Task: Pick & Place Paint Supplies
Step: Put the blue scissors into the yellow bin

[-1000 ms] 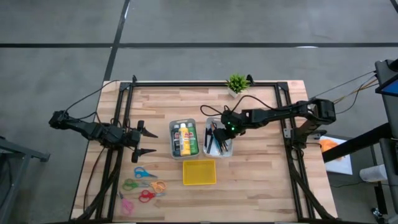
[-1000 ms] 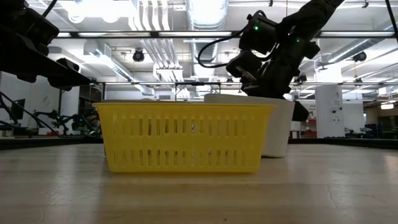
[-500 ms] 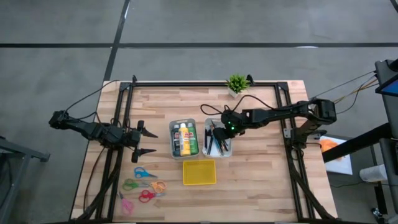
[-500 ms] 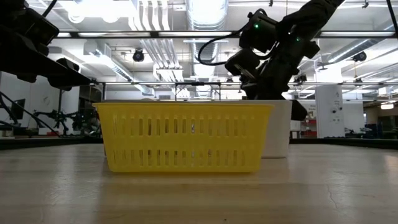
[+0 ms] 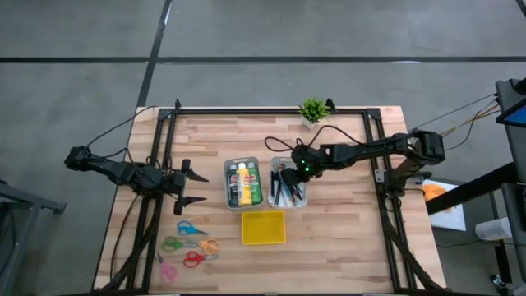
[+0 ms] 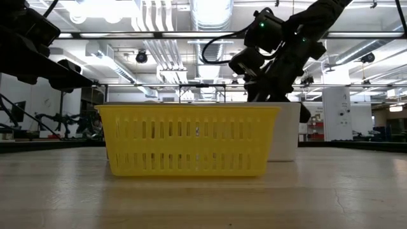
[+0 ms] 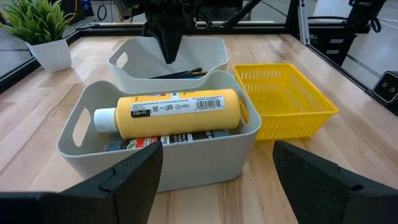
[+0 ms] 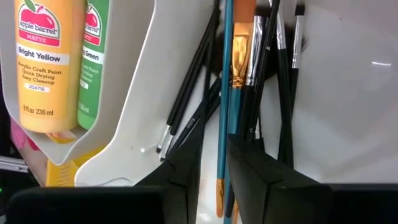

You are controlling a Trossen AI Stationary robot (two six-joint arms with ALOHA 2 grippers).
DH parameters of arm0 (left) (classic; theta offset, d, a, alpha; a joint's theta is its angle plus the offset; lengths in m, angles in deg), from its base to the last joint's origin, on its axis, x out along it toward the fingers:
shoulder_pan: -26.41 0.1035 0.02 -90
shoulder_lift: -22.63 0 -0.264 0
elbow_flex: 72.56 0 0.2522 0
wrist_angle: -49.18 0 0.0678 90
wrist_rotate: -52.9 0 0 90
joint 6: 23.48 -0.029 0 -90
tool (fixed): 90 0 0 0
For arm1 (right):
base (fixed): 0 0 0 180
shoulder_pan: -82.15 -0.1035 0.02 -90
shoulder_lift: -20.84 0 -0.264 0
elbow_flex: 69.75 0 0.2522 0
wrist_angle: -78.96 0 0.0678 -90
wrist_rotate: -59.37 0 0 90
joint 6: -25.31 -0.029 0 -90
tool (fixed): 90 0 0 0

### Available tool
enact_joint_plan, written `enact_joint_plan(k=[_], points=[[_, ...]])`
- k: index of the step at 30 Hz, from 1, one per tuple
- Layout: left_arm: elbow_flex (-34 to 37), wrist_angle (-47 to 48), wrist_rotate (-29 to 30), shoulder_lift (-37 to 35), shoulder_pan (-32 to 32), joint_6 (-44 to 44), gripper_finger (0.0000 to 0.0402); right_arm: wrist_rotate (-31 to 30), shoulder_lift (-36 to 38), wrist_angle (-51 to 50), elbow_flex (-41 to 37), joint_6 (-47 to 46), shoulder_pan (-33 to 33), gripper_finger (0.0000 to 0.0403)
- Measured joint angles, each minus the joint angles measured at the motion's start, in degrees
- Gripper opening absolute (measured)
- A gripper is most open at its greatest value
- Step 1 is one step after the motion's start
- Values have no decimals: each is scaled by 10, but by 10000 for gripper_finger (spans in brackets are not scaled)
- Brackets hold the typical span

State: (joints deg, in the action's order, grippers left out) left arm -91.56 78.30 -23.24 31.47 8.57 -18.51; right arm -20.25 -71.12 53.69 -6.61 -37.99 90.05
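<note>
A pale wooden plank table holds two grey plastic bins side by side. The right gripper hangs over the brush bin, its dark fingers slightly parted either side of a teal-handled brush, gripping nothing visibly. Thin dark brushes lie there too. The bottle bin holds a yellow paint bottle and a green one. A slotted yellow basket stands beside it. The left gripper waits wide open, well apart

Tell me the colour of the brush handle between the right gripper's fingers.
Teal brush handle, clearest in the right wrist view.
</note>
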Motion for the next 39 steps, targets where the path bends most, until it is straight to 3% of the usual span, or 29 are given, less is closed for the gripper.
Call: enact_joint_plan(k=[12, 21, 27, 39], points=[[0, 0, 0, 0, 0, 0, 306, -18, 50, 34, 0, 94, 0, 78], [0, 0, 0, 0, 0, 0, 306, -121, 165, 89, 0, 317, -5, 78], [0, 0, 0, 0, 0, 0, 306, -134, 240, 111, -1, 469, -15, 78], [0, 0, 0, 0, 0, 0, 306, -150, 381, 113, -87, 532, -17, 78]])
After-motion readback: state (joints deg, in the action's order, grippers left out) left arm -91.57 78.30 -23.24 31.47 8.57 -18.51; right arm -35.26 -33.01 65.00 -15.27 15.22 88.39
